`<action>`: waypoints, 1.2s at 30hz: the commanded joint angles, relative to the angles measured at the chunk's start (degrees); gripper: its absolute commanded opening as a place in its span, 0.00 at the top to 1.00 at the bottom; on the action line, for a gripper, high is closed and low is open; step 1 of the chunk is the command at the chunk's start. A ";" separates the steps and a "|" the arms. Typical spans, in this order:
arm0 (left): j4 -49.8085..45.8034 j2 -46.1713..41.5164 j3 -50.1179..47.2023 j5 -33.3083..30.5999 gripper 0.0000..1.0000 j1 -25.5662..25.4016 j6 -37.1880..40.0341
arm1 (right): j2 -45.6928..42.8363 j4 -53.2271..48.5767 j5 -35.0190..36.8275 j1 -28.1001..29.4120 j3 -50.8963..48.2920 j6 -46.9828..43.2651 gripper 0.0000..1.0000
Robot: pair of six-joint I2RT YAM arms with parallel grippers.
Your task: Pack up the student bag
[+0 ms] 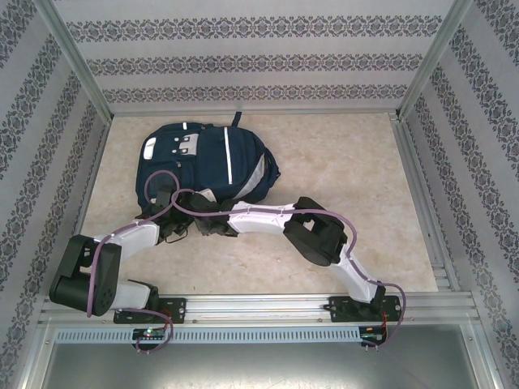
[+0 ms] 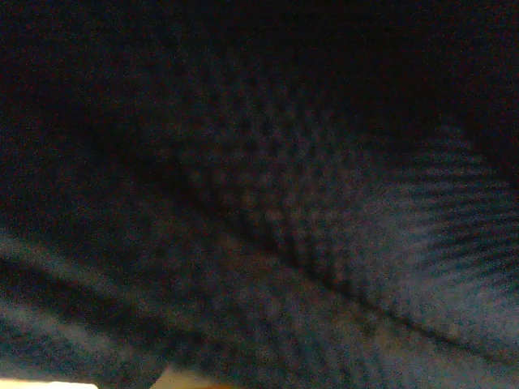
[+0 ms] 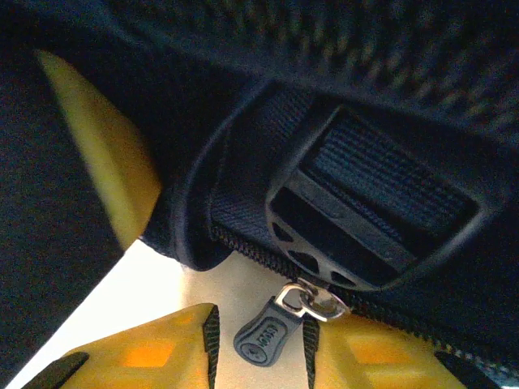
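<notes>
The student bag point(image 1: 211, 158), navy with white strips, lies flat at the table's back left. Both arms reach to its near edge. My left gripper point(image 1: 173, 225) presses into that edge; dark mesh fabric of the bag point(image 2: 324, 203) sits right against its camera and hides its fingers. My right gripper point(image 1: 212, 223) is just beside it. In the right wrist view the right gripper point(image 3: 259, 348) stands open, its yellow fingers point(image 3: 154, 356) on either side of a grey zipper pull point(image 3: 263, 334). The pull hangs from the bag's zipper below a black strap buckle point(image 3: 365, 219).
A yellow finger of my left gripper shows against the dark fabric at the left of the right wrist view. The beige table point(image 1: 349, 170) spreads to the right of the bag. Patterned walls and metal rails point(image 1: 422, 203) close in the table.
</notes>
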 commanded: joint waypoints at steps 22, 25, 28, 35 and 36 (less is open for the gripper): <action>-12.15 -3.83 -0.43 -2.28 1.00 11.04 5.71 | -12.47 1.78 6.31 -4.50 -18.36 6.89 1.00; -16.02 -5.77 -0.07 -4.05 1.00 14.00 6.71 | -15.45 2.16 6.69 -5.83 -22.32 7.24 1.00; -18.42 -7.07 0.14 -5.85 1.00 16.54 7.65 | -17.97 2.26 7.24 -7.31 -25.67 7.08 1.00; -22.26 -7.16 2.95 -6.17 1.00 23.50 10.94 | -22.64 2.72 5.71 -10.89 -30.22 5.24 1.00; -22.74 -7.13 3.55 -5.02 1.00 24.37 11.12 | -23.20 3.19 4.27 -11.10 -30.36 4.30 1.00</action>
